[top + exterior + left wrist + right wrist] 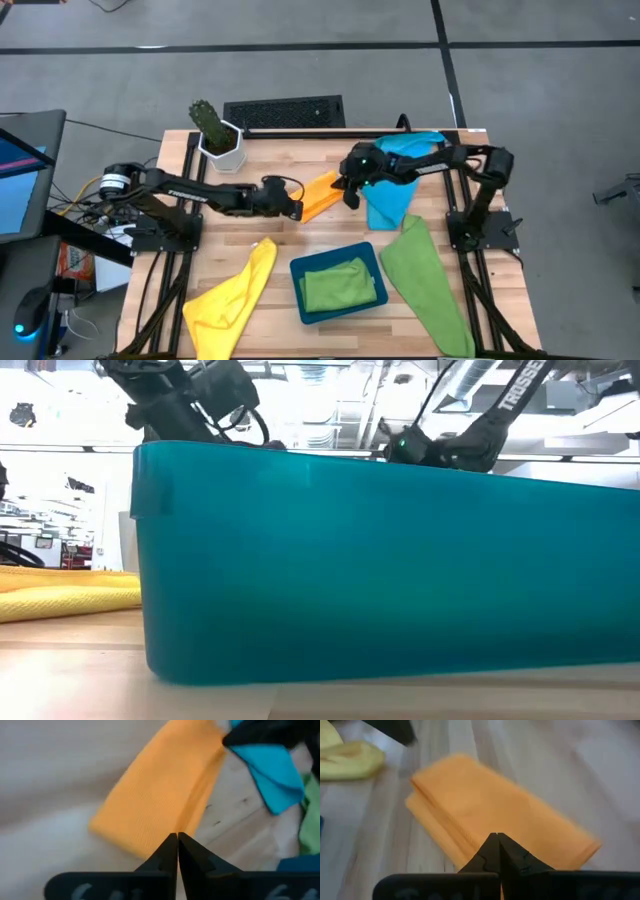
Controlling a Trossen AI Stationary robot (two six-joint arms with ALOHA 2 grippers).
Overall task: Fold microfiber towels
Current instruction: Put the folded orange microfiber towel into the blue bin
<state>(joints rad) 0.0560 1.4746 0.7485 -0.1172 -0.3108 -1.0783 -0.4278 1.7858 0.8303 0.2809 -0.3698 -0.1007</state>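
In low view we see little: the rigid dark teal rectangular tray [390, 560] fills the frame, hiding both pincer tips. Left pincer [297, 209] is shut, empty, above the lower-left end of the folded orange microfiber towel [322, 194], centre frame in high view on the wooden worktop [280, 150]. Right pincer [350, 193] is shut, empty, above its upper-right end. Towel is lengthwise-folded w/ layered edges.

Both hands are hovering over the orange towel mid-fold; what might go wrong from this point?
1. The left hand and right hand, both shut, hover over the folded orange towel at opposite ends; uneven pulling may undo the layers.
2. The right arm reaches over the blue towel and may drag it.
3. The potted cactus stands near the left arm.
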